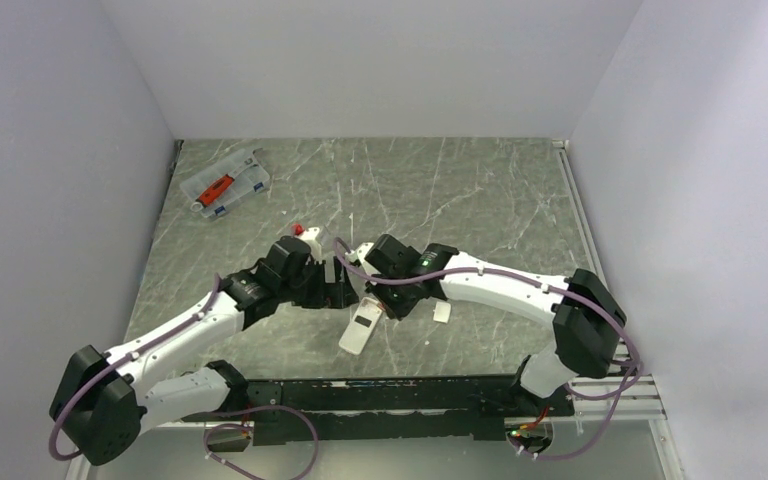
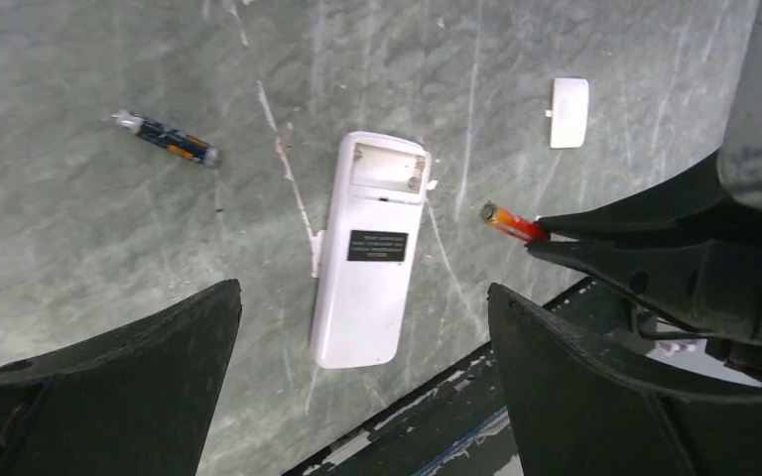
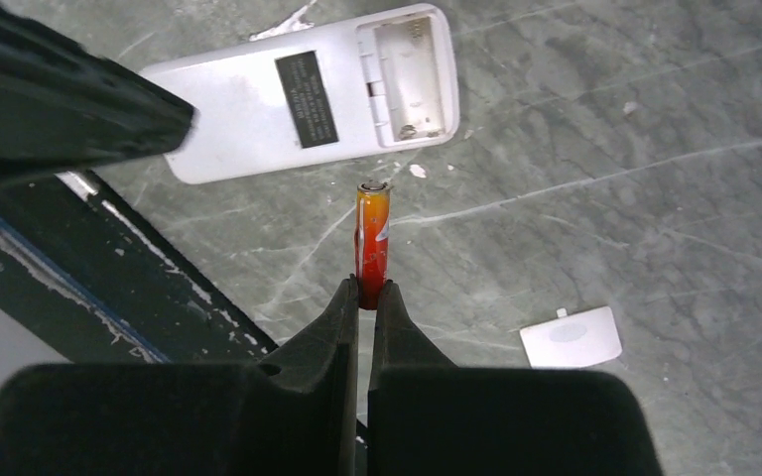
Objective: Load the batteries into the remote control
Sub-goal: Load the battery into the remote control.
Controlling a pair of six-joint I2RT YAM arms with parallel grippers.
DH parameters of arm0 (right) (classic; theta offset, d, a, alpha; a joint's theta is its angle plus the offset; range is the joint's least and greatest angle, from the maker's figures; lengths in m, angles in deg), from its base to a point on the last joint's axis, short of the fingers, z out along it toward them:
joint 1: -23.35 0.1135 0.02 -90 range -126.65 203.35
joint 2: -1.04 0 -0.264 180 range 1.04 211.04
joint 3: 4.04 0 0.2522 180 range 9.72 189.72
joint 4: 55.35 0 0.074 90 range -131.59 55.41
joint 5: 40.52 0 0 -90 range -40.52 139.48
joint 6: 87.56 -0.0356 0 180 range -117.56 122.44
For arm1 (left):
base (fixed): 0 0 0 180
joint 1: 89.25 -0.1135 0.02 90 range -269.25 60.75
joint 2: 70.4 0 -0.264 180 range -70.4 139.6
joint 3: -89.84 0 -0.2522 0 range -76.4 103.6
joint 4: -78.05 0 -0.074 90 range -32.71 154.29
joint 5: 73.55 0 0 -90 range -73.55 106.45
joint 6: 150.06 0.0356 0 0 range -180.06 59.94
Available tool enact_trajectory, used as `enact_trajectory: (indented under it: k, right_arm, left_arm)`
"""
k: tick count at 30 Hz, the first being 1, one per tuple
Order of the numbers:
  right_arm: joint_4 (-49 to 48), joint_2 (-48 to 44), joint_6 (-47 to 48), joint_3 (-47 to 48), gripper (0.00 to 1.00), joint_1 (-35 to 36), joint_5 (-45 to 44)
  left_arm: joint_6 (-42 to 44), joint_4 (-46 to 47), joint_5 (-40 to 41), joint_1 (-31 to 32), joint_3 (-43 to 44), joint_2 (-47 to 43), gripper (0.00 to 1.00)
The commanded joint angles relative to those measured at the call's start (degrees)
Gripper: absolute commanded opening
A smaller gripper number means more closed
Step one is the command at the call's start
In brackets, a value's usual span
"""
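Nearest the arm bases, the remote (image 1: 360,330) lies back-up on the worktop (image 1: 480,200), low centre in the top view, with its bay open and empty. Just beyond it, the right jaws are clamped on the tail of one battery (image 3: 372,248). The battery juts forward, its tip near the bay's rim but apart from it. The left jaws hang wide apart over the remote, gripping nothing. The cover (image 3: 571,337) lies lower right in the right wrist view. The second battery (image 2: 167,139) lies loose, upper left in the left wrist view. The case (image 1: 225,185) sits far upper left.

With only its tail pinched, the battery could pivot or slip when pressed into the bay. Nothing pins the remote, so a push may slide it. The arms are crowded and could bump.
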Motion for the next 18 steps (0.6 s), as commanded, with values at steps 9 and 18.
enact_trajectory:
  k: [9,18]
  right_arm:
    - [-4.27,-6.26,1.06,-1.10,0.00,0.29,6.34]
    - [-4.79,-8.02,0.85,-0.12,0.00,0.29,8.03]
  left_arm:
    - [-4.19,11.31,-12.19,-0.14,-2.21,2.61,0.99]
    - [-4.93,13.81,-14.96,-0.14,-2.77,4.79,0.99]
